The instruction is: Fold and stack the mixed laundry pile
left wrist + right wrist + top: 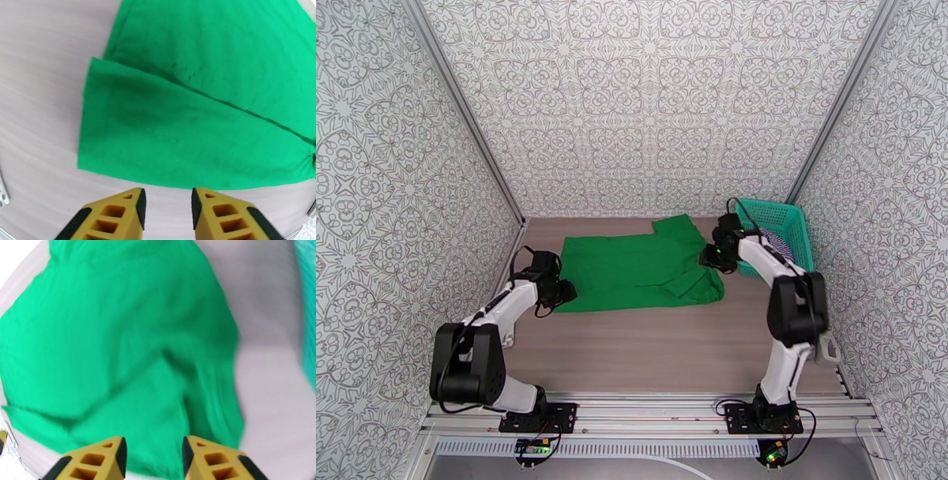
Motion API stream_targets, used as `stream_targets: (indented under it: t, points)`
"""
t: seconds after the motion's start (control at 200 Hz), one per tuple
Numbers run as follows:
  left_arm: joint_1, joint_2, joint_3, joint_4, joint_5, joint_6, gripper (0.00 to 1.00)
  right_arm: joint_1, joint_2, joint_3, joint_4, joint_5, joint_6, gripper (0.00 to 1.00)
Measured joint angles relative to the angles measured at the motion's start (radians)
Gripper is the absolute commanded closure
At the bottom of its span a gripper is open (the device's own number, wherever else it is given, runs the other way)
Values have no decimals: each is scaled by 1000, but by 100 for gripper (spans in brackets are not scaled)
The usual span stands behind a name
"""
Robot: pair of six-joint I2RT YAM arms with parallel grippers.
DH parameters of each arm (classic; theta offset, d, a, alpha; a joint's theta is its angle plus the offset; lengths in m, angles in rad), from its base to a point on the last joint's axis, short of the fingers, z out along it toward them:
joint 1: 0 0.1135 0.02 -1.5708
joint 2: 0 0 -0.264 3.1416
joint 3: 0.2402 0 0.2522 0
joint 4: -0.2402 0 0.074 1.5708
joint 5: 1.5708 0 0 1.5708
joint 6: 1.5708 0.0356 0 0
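Plain bright green cloth T-shirt (636, 268) lies flat mid-frame on wood-grain worktop (648, 347), long axis left-right, sleeves at right end, hem at left. Left fingers (118, 213) apart, empty, just off the hem. Right fingers (98, 459) apart, empty, over sleeve end. Purple-white striped top (778, 241) sits in teal mesh basket (799, 211), right side.

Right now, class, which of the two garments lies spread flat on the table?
The bright green T-shirt, spread out on the table. The purple-striped top sits inside the teal basket instead.
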Motion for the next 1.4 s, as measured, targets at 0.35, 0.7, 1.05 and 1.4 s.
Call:
stream_targets:
  t: [0.35,0.7,1.05,1.4]
  points:
    - [21,150,2,74,13,-4,64,-65,-204,-404,68,-8,5,58]
    - [84,170,11,107,66,-11,64,-75,-85,-451,305,-94,31,71]
    - [146,196,37,107,119,0,64,-72,-85,-376,201,-23,4,94]
    - [161,210,56,103,129,18,60,-69,-241,-392,6,78,-22,57]
